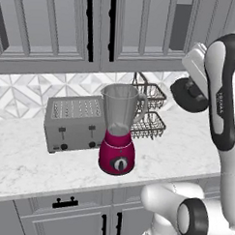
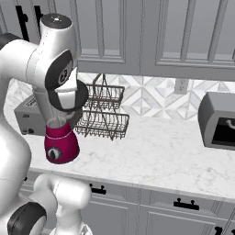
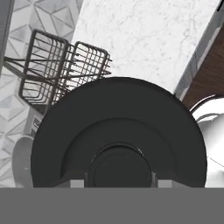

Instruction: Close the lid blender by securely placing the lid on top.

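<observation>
One lid [image 1: 189,95], pinched by the fingers, hangs right of the blender [image 1: 118,134]; misalignment could seat it crooked.

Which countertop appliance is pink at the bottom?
The blender: its rounded base is pink, while the toaster beside it is all silver-grey.

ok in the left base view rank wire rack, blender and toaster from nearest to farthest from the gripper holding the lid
From the gripper holding the lid:
1. Wire rack, just left of it by the wall.
2. Blender, mid-counter.
3. Toaster, farthest left.
</observation>
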Available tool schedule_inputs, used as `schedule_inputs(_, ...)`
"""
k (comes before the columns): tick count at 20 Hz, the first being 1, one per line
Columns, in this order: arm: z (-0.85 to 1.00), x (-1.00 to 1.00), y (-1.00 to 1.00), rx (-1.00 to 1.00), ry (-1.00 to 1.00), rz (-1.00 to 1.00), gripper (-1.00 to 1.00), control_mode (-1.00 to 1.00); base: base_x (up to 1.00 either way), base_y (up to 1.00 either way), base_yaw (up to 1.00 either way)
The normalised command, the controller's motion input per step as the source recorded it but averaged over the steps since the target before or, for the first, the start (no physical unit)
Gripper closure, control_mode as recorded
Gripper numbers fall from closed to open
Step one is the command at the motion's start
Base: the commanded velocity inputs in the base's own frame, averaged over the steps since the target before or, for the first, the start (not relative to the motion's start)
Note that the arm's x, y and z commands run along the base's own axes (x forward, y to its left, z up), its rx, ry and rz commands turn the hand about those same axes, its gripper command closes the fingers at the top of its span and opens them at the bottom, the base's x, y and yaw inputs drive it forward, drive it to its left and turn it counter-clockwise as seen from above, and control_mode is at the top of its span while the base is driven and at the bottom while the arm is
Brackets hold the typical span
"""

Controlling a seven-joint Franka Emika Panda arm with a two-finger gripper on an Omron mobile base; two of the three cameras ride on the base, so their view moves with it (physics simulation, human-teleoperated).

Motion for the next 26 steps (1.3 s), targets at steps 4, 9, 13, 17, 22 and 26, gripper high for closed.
schedule_inputs(4, 0.00, 0.38, 0.59, 0.00, 0.00, 0.00, 1.00, -1.00, 0.00, 0.00, 0.00)
schedule_inputs(9, 0.00, 0.16, 0.70, 0.00, 0.00, 0.03, 1.00, -1.00, 0.00, 0.00, 0.00)
schedule_inputs(13, 0.02, 0.23, 0.52, -0.01, 0.00, 0.03, 1.00, -1.00, 0.00, 0.00, 0.00)
schedule_inputs(17, 0.06, 0.18, 0.40, -0.07, 0.00, 0.04, 1.00, -1.00, 0.00, 0.00, 0.00)
schedule_inputs(22, 0.00, 0.20, 0.25, -0.06, 0.00, 0.04, 1.00, -1.00, 0.00, 0.00, 0.00)
schedule_inputs(26, 0.00, 0.28, 0.08, -0.04, 0.00, 0.05, 1.00, -1.00, 0.00, 0.00, 0.00)
